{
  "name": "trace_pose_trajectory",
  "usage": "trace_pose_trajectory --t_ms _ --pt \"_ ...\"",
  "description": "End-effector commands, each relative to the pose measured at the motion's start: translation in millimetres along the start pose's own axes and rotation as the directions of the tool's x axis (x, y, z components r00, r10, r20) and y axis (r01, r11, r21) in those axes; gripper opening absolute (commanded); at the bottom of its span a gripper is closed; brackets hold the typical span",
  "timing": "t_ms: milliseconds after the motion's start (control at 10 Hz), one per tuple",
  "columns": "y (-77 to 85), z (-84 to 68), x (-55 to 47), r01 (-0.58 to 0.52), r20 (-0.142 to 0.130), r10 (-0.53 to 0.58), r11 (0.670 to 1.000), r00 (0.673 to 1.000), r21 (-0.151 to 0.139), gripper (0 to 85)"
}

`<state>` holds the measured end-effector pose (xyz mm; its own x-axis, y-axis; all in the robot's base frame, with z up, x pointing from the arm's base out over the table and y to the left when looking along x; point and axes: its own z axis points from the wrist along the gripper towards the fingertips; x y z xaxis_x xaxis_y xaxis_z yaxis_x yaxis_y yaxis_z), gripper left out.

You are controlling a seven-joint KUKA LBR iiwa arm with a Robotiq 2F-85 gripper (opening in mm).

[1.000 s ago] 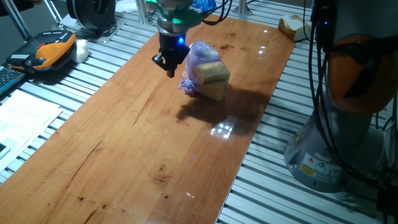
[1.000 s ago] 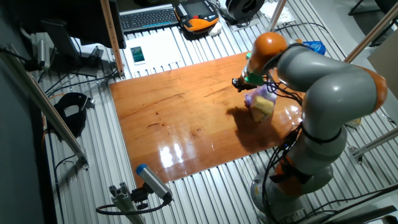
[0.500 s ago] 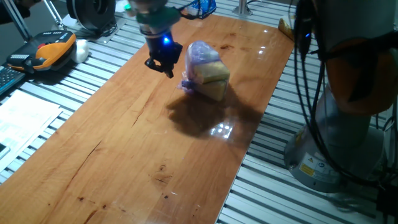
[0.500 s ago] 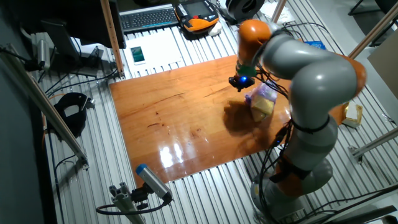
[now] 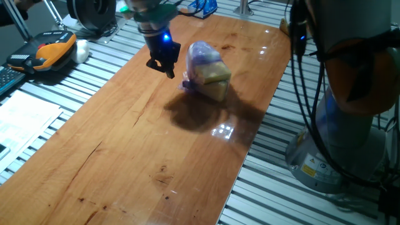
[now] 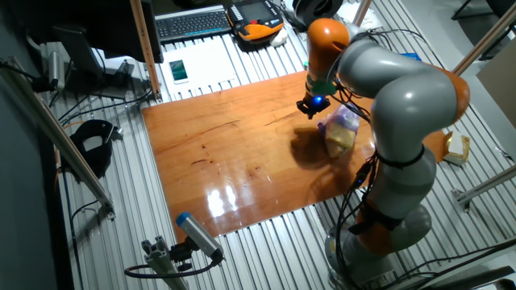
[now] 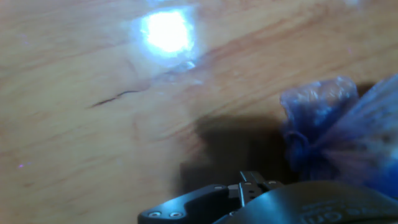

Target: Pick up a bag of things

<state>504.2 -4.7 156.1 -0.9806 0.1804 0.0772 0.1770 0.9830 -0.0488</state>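
The bag of things [image 5: 206, 70] is a crinkly lilac plastic bag with a tan block inside. It lies on the wooden table [image 5: 144, 144] near the far right side, and shows in the other fixed view [image 6: 340, 133] too. My gripper [image 5: 161, 67] hangs just left of the bag, well above the table, apart from it. Its jaws look shut and empty. It also shows in the other fixed view [image 6: 308, 109]. In the hand view the bag's knotted end [image 7: 323, 124] is at the right, and only the hand's dark body shows at the bottom edge.
A blue-and-white packet [image 5: 203, 6] lies past the table's far end. A bare tan lump [image 5: 294, 26] sits off the table's far right corner. An orange-black pendant [image 5: 53, 50] and a keyboard [image 6: 193, 22] lie to the left. The robot's base [image 5: 350, 125] stands at the right.
The gripper has barely moved, staying well above the table. The bag has not moved.
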Motion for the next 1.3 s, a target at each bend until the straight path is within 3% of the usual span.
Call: trace_pose_trajectory --t_ms 0,100,200,300,700,1200 --pt "0.0 0.4 -0.5 0.533 0.023 -0.534 0.845 0.845 0.048 0.0" --pt "-0.2 0.5 -1.2 0.577 0.026 -0.579 0.815 0.815 0.059 0.0" --pt "-1.3 -0.2 -1.8 0.584 0.029 -0.585 0.81 0.81 0.051 0.0" --pt "-0.7 -1.2 -1.2 0.586 0.025 -0.586 0.81 0.81 0.025 0.0" --pt "-1.8 -2.0 -1.6 0.584 0.029 -0.586 0.81 0.81 0.042 0.0" --pt "-5.8 1.4 -2.7 0.585 0.037 -0.586 0.81 0.81 0.041 0.0"
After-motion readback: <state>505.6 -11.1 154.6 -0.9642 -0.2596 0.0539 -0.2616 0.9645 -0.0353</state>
